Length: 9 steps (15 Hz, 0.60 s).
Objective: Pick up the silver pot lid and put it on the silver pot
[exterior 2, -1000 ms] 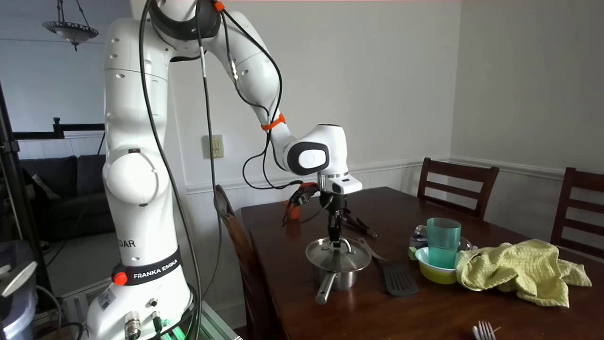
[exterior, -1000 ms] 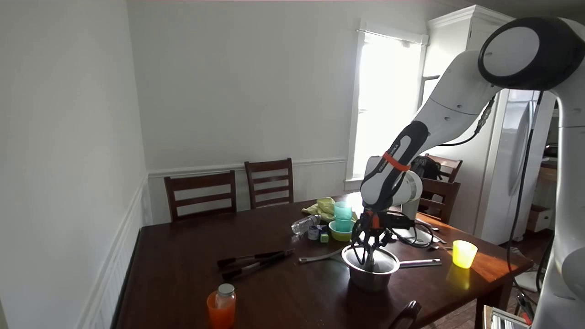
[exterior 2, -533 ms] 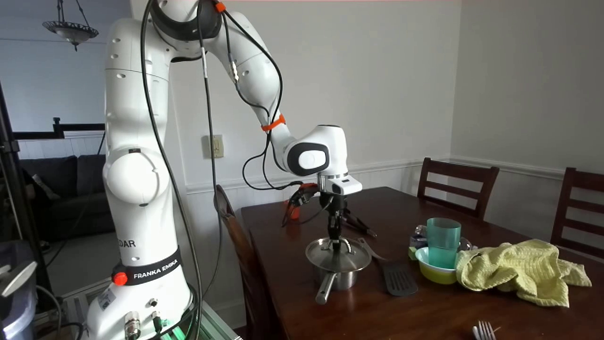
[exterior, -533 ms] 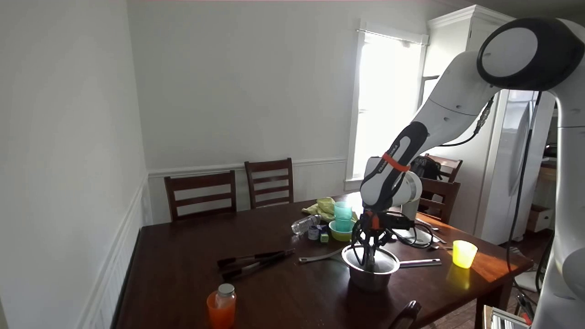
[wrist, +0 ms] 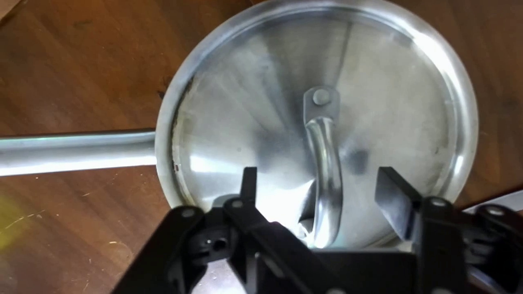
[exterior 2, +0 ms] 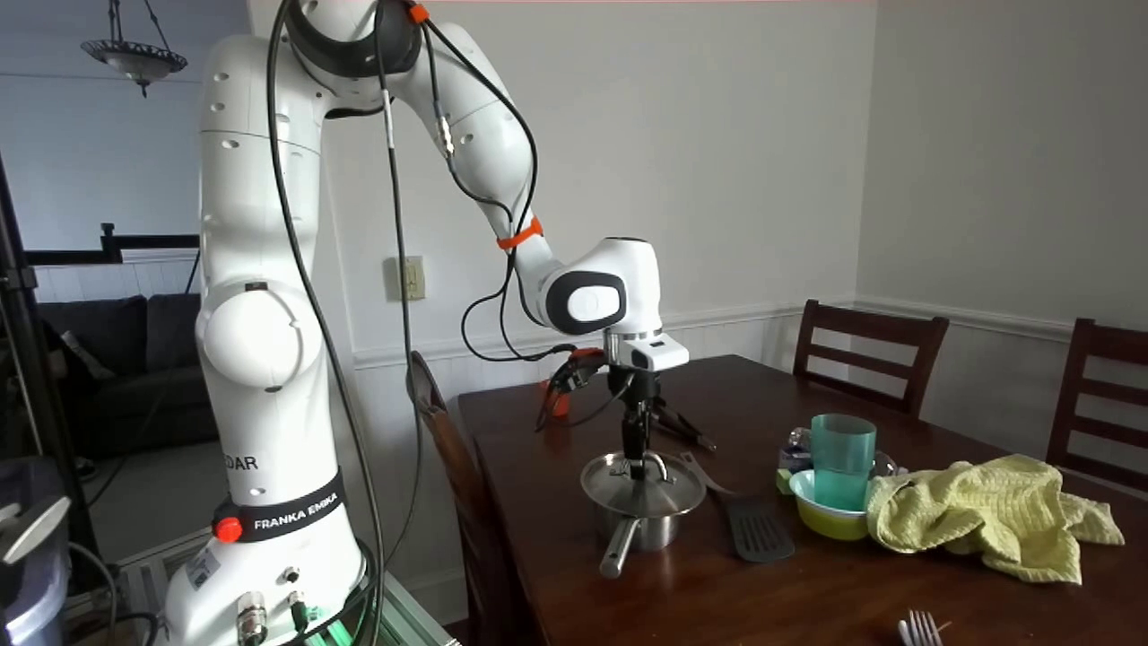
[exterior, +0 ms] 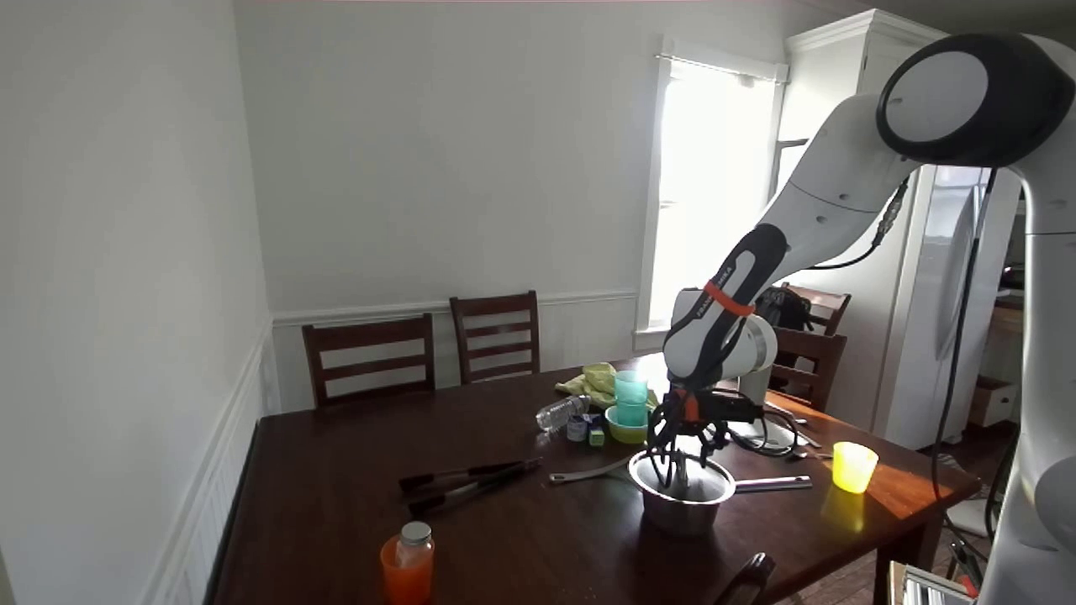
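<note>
Lid (wrist: 245, 126) sits on pot (exterior 2: 655, 536). End effector (wrist: 318, 190), wide apart above pot, straddles lid handle (wrist: 328, 175). Lid probably stiff, rather light, slippery; if lifting, take handle at middle.

Over by the far left corner of the tabletop (exterior 2: 646, 619) I can see part of an orange cup (exterior 2: 561, 405), and black-handled tongs (exterior 2: 688, 429) lie inward of the far edge. A black slotted spatula (exterior 2: 760, 531) lies flat nearer the middle. Toward the right-hand edge a rumpled yellow-green towel (exterior 2: 991, 511) lies just beside a bowl (exterior 2: 830, 524) with a turquoise cup (exterior 2: 843, 462) standing in it, while a yellow cup (exterior: 854, 468) stands toward another corner.
</note>
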{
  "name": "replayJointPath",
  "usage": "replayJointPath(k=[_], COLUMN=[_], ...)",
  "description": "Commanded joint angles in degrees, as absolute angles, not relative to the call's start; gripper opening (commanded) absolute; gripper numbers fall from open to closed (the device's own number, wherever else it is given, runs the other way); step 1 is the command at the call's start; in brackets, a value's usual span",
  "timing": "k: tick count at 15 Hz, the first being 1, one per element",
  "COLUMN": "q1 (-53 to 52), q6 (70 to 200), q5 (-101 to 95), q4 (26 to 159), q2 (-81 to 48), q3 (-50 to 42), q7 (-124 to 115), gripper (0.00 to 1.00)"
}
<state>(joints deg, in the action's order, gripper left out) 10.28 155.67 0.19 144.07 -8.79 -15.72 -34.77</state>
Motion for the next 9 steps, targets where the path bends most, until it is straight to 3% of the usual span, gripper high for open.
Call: replayJointPath(k=[1,9], q1=[9.73,13.57], q6=[155.55,145.09], q5=[-1.68,-3.65], q4=[145.24,143.41], q2=[-6.09,5.73], q3=[-17.36,-18.43], q7=[-35.7,-33.16], gripper=[1.0,1.0])
